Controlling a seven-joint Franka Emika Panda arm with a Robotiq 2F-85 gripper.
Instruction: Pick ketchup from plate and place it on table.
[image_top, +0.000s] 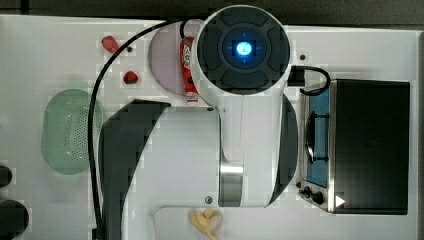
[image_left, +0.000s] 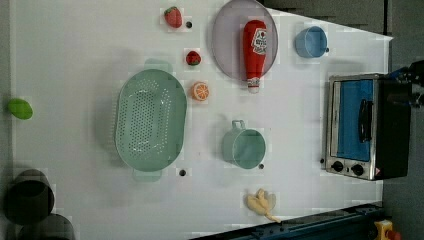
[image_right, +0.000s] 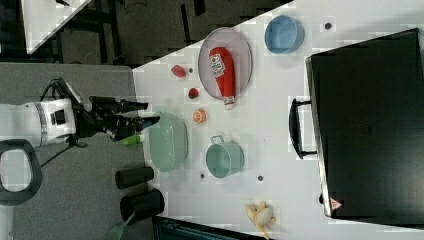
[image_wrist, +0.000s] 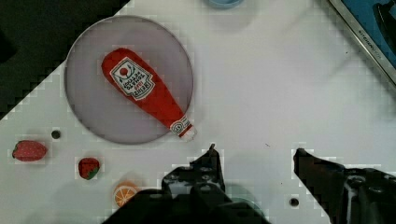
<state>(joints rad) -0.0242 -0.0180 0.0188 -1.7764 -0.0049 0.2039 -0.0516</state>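
We hold our jaws released (nothing between them) high above the table, well away from the ketchup, which lies slantwise on the plate, cap toward us.

Even, bright overhead light washes the white table; shadows are soft and faint. All views look blocky and slightly blurred.
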